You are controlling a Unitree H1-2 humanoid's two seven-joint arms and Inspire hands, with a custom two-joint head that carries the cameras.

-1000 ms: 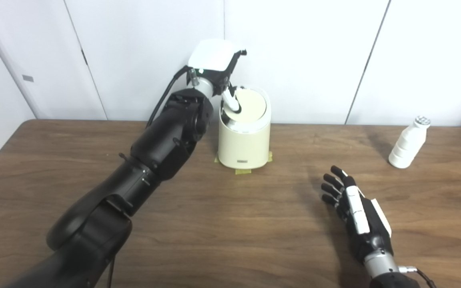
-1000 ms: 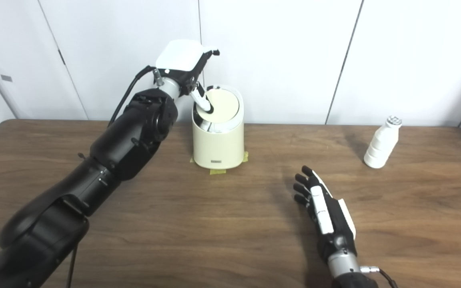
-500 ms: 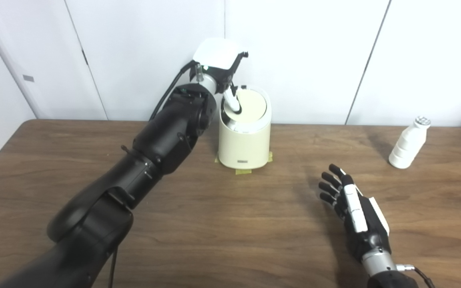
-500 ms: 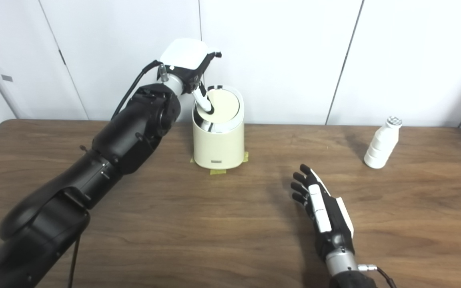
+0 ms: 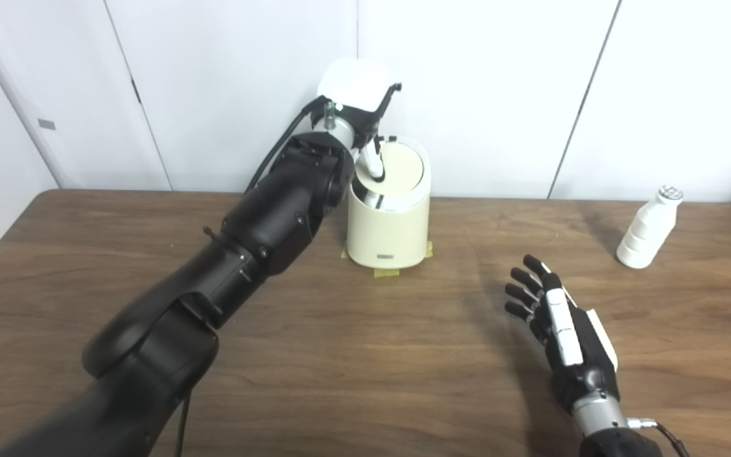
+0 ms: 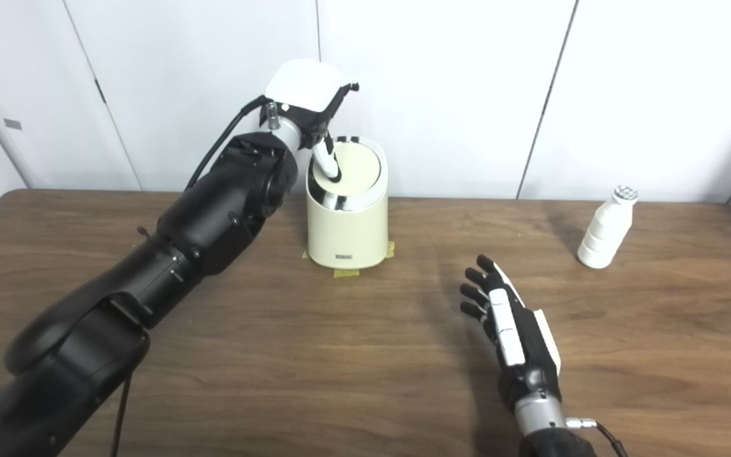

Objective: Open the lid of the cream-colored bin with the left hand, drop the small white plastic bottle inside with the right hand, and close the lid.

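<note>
The cream-colored bin (image 5: 388, 228) stands at the back of the table near the wall. Its round lid (image 5: 403, 168) is shut, and a dark reflection shows along its near left edge. My left hand (image 5: 356, 95) hovers above the bin's left side with one finger (image 5: 373, 162) pointing down onto the lid; it grasps nothing. The small white plastic bottle (image 5: 648, 228) stands upright at the far right. My right hand (image 5: 559, 320) is open above the table, fingers spread, well short of the bottle and left of it.
Yellow tape (image 5: 384, 273) marks the bin's base on the brown wooden table (image 5: 340, 355). White wall panels (image 5: 486, 89) rise just behind the bin and bottle. My left forearm (image 5: 245, 241) crosses the table's left half.
My left arm and hand have shifted slightly right and the finger has pushed further down on the lid's near left edge. The right hand has drifted a little forward and up.
</note>
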